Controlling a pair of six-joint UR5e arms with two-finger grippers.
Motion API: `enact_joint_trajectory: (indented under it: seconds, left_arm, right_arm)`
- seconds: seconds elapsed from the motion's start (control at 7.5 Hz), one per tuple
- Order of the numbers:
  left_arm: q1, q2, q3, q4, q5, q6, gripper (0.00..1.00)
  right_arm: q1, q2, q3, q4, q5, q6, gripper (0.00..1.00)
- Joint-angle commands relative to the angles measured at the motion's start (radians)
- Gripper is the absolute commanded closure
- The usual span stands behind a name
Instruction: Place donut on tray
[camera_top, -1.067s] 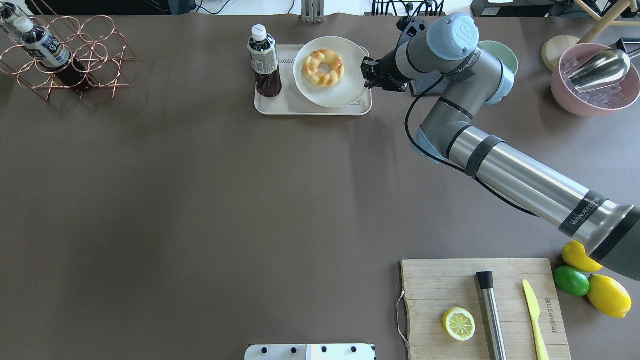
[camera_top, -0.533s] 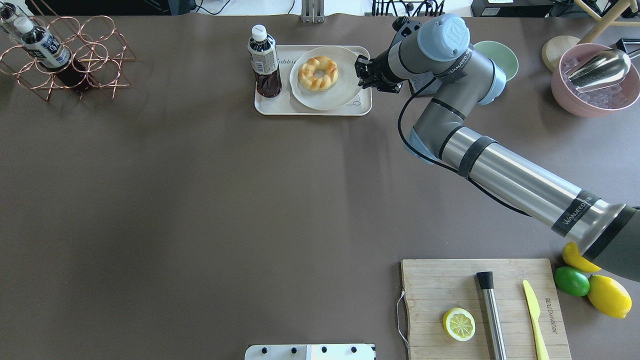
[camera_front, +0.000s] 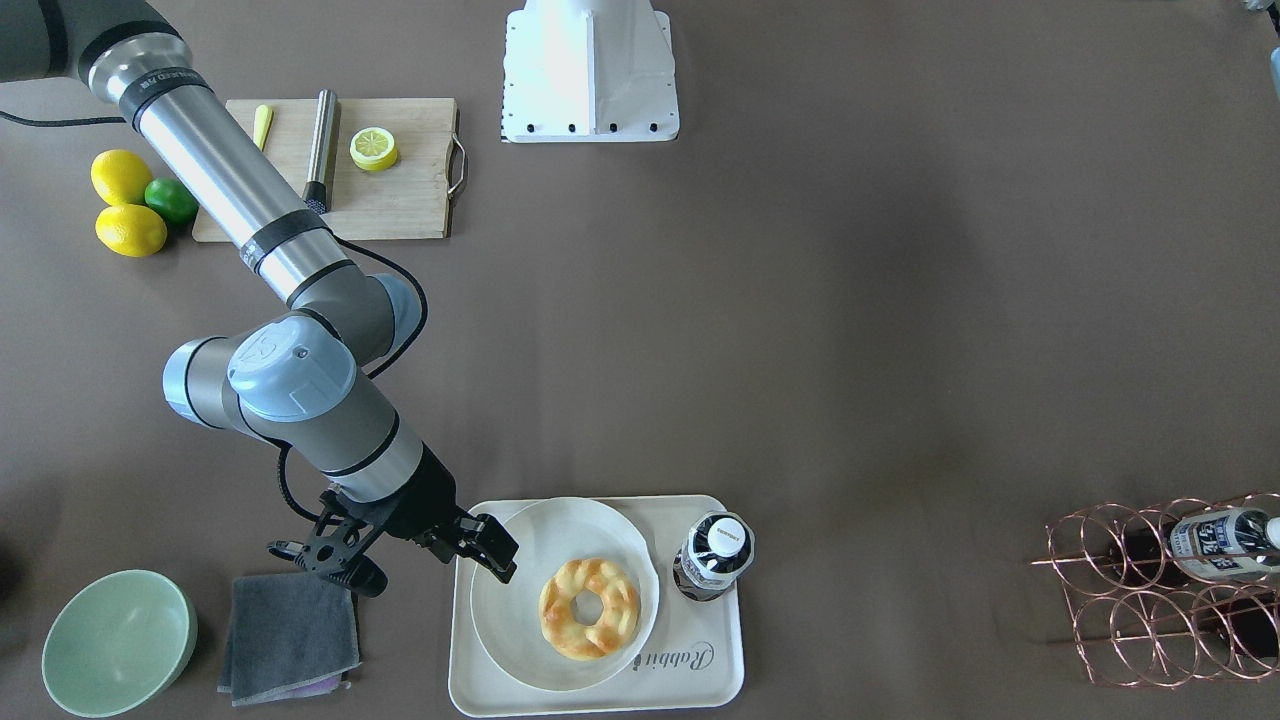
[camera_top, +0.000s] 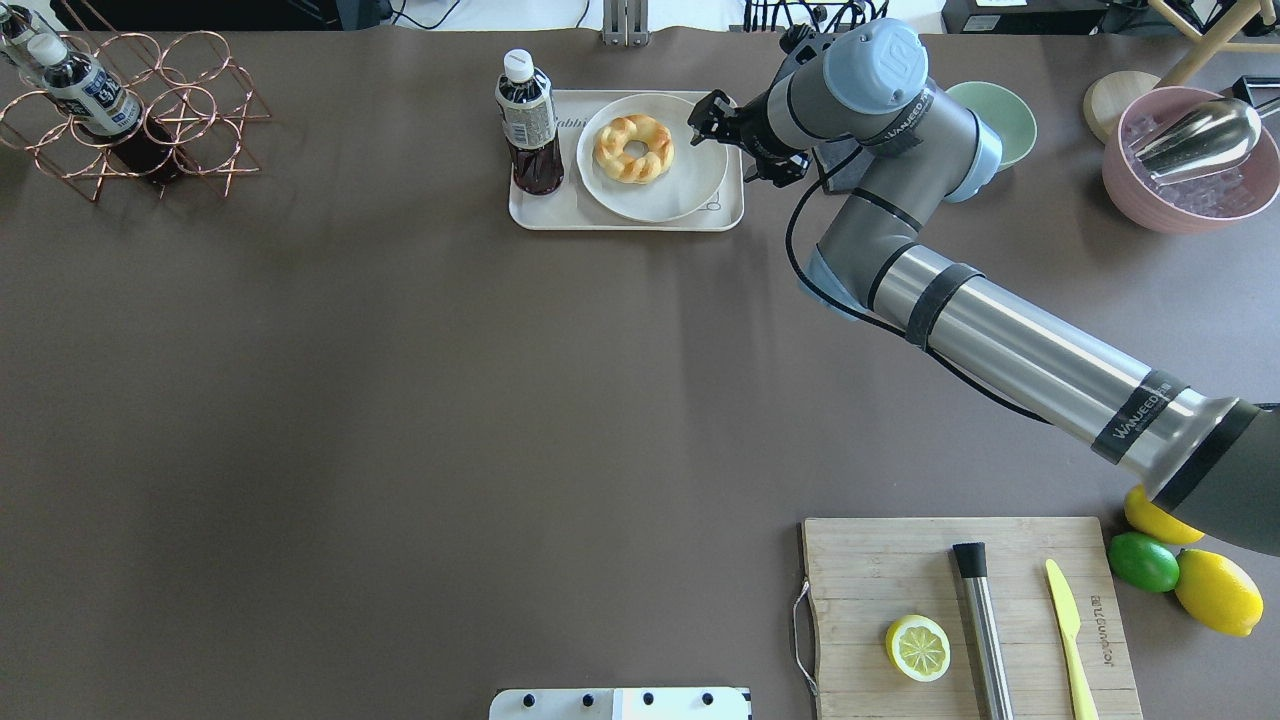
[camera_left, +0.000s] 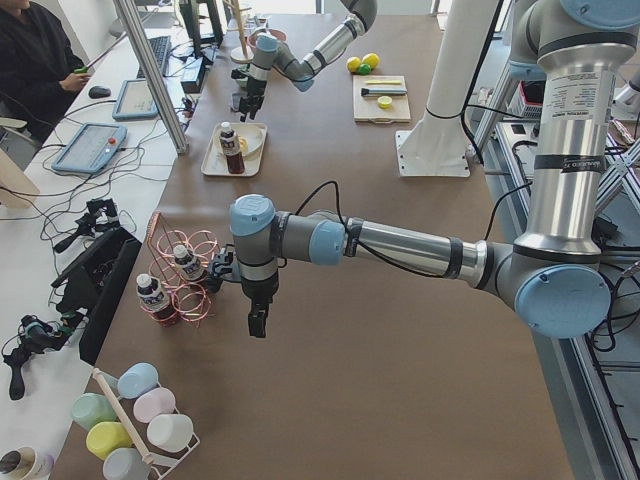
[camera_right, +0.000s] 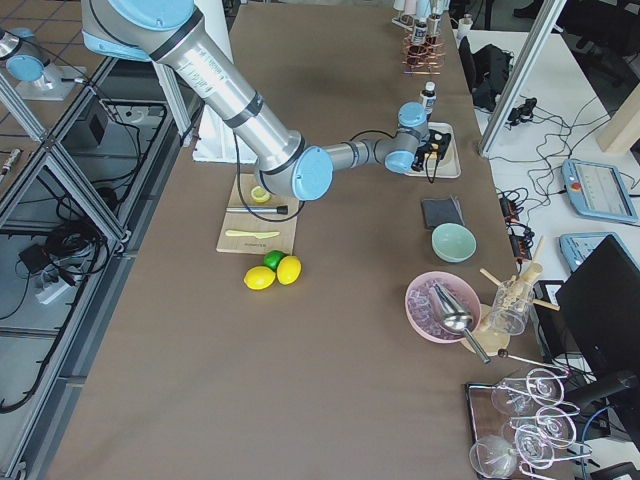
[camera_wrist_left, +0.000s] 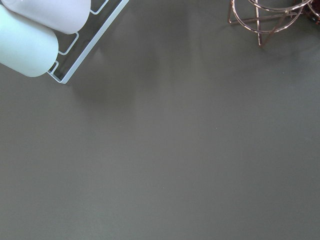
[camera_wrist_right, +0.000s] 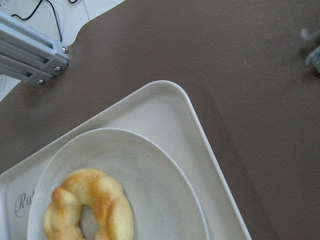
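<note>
The golden twisted donut (camera_top: 633, 147) lies on a round off-white plate (camera_top: 660, 195), and the plate rests on the cream tray (camera_top: 560, 210) at the table's far side. My right gripper (camera_top: 700, 120) hovers over the plate's right rim with its fingers apart and holds nothing; the front view shows it (camera_front: 493, 550) beside the donut (camera_front: 589, 607). The right wrist view looks down on the donut (camera_wrist_right: 90, 210), the plate (camera_wrist_right: 150, 170) and the tray's corner (camera_wrist_right: 165, 105). My left gripper (camera_left: 258, 322) hangs over bare table near the wire rack; I cannot tell if it is open or shut.
A dark drink bottle (camera_top: 528, 120) stands on the tray's left end. A grey cloth (camera_front: 288, 635) and a green bowl (camera_front: 118, 640) lie under the right arm. A copper wire rack (camera_top: 130, 110) is far left, a pink bowl (camera_top: 1180, 160) far right, a cutting board (camera_top: 970, 620) near right.
The plate with the donut came down and left onto the tray. The right gripper then let go of its rim and moved up and left over the plate.
</note>
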Motion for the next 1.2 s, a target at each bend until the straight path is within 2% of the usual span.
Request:
enact_joint_trajectory:
  seconds: [0.0,0.27,0.53,0.67,0.8,0.93,1.07]
  left_arm:
    - [0.0,-0.002,-0.001,0.0,0.0,-0.002,0.02]
    - [-0.003,-0.002,-0.003,0.0,0.0,-0.002,0.02]
    - [-0.008,0.002,-0.006,0.0,0.0,-0.002,0.02]
    - [-0.008,0.007,-0.013,0.0,-0.002,-0.002,0.02]
    - [-0.011,0.009,-0.013,0.0,-0.002,-0.002,0.02]
    - [-0.011,0.013,-0.012,0.0,0.0,-0.002,0.02]
    - [-0.011,0.013,-0.013,0.0,-0.002,-0.002,0.02]
  right_arm:
    - [0.041,-0.019,0.074,0.0,0.077,-0.001,0.0]
    - [0.127,-0.185,0.343,-0.078,0.227,-0.047,0.0]
    - [0.233,-0.334,0.499,-0.075,0.387,-0.083,0.0]
    - [0.245,-0.455,0.596,-0.075,0.386,-0.18,0.0]
    - [0.262,-0.585,0.653,-0.074,0.374,-0.334,0.0]
    - [0.284,-0.682,0.717,-0.078,0.342,-0.424,0.0]
    - [0.302,-0.756,0.804,-0.08,0.348,-0.452,0.0]
